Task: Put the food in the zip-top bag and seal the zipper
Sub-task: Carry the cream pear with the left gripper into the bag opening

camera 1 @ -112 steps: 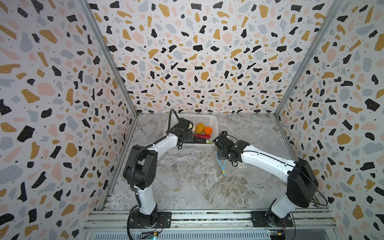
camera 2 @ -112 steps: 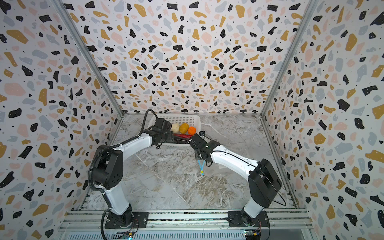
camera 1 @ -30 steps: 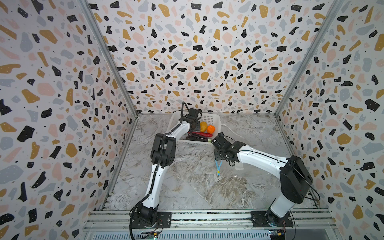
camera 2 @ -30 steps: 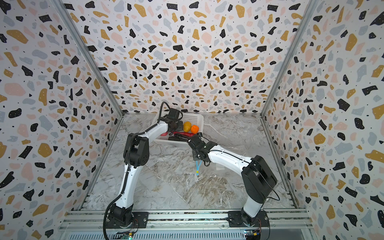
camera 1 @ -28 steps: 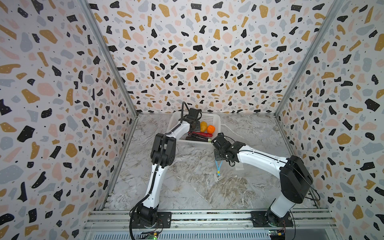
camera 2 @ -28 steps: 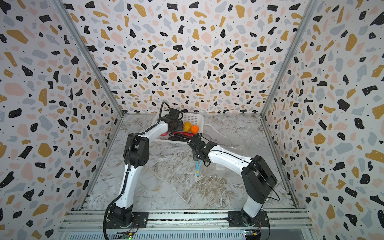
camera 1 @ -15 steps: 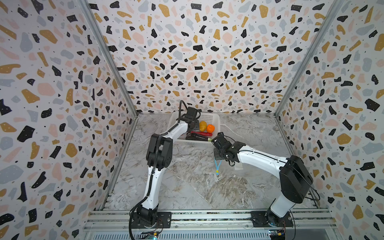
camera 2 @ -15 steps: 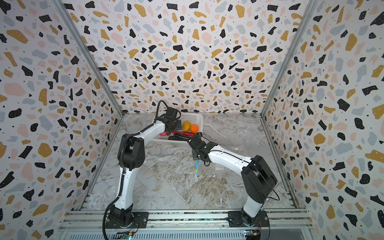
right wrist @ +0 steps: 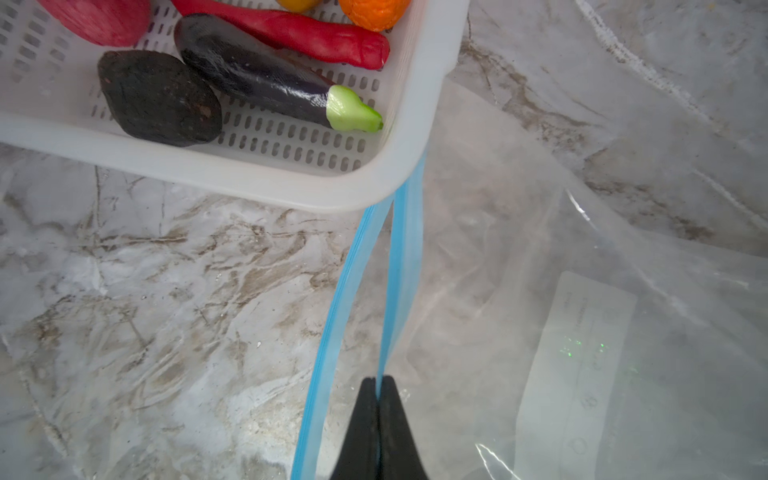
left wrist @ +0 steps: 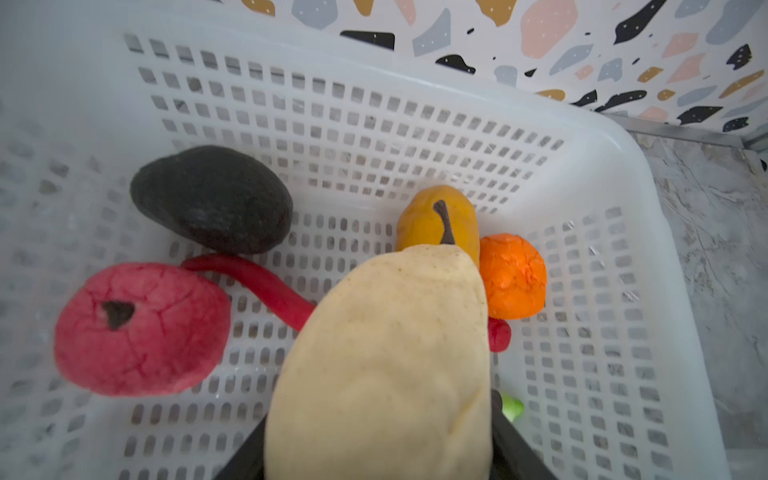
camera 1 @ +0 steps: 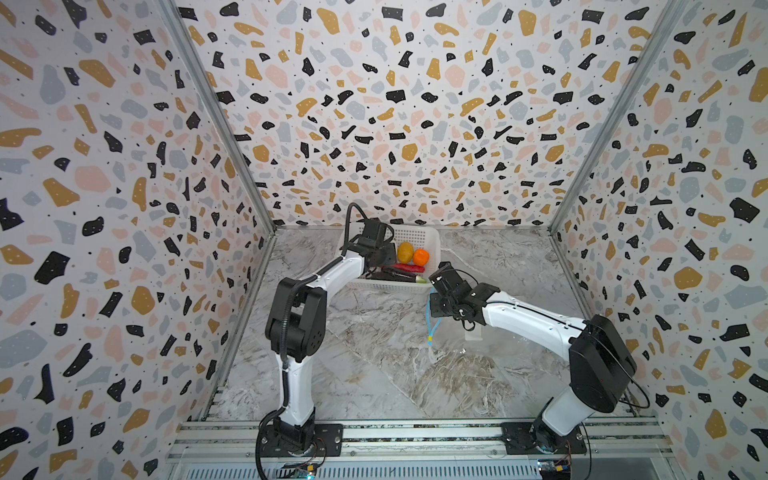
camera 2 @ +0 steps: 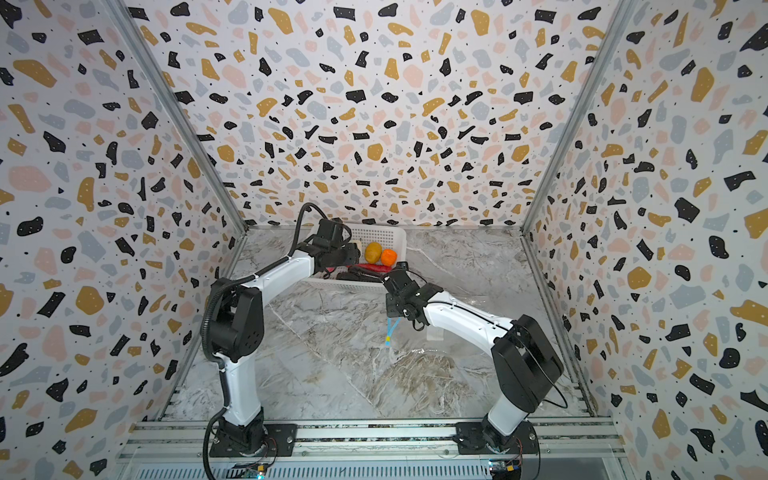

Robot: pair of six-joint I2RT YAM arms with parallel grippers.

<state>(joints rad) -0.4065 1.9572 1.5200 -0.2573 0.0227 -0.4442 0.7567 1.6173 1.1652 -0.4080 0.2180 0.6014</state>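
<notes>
My left gripper (camera 1: pixel 376 254) is over the white basket (camera 1: pixel 432 240), shut on the cream knobbly lump (left wrist: pixel 382 357), which fills the space between its jaws. Below it in the basket (left wrist: pixel 623 166) lie a pink-red ball (left wrist: pixel 141 328), a black oval (left wrist: pixel 212 199), the red chili (left wrist: pixel 257 282), a yellow-brown pear (left wrist: pixel 428 224) and an orange (left wrist: pixel 511 276). My right gripper (right wrist: pixel 378 380) is shut on one lip of the light blue zipper (right wrist: pixel 399 270), holding it up from the clear zip-top bag (right wrist: pixel 582 249). The dark eggplant (right wrist: pixel 257 79) lies near the basket's corner.
The basket stands against the back wall, its near corner (right wrist: pixel 291 187) over the zipper's far end. The bag (camera 1: pixel 478 365) spreads over the marble floor at right, with its white label (right wrist: pixel 577 374). The zipper's yellow tip (camera 1: pixel 429 341) hangs below my right gripper (camera 1: pixel 436 297).
The left arm's elbow has swung left and toward the front while its gripper stayed over the basket with the cream lump. The right arm has shifted a little to the right.
</notes>
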